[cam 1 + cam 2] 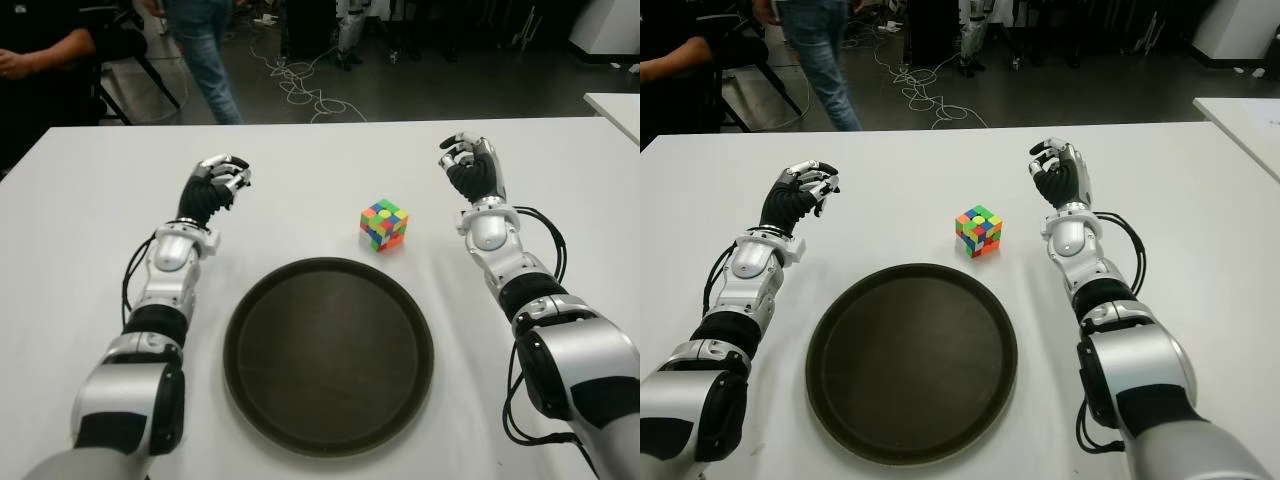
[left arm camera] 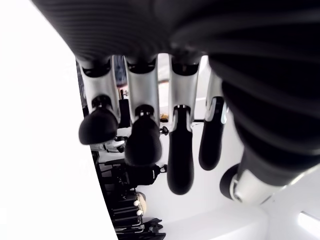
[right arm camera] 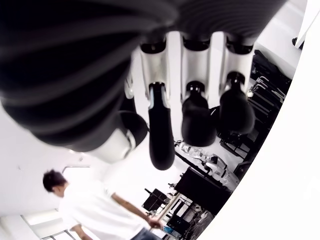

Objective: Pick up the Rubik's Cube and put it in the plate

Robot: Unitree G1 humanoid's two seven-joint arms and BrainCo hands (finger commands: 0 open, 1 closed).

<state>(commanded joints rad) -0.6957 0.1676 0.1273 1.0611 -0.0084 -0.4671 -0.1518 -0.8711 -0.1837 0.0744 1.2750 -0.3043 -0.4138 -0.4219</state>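
Currently nothing is held: on the white worktop (image 1: pixel 80 210) the dark plate (image 1: pixel 328 356) lies empty, the Rubik's Cube (image 1: pixel 384 224) sits just beyond its far rim, and the left robot hand (image 1: pixel 215 186) and right robot hand (image 1: pixel 472 166) are kept loosely curled and well apart from it. A slip could be caused by a corner-on pinch of the cube, or the plate's rim could be clipped. The cube's far faces are hidden, and neither wrist view shows it.

Bystanders' upper bodies (image 1: pixel 205 50) beyond the table, cut off by the frame.
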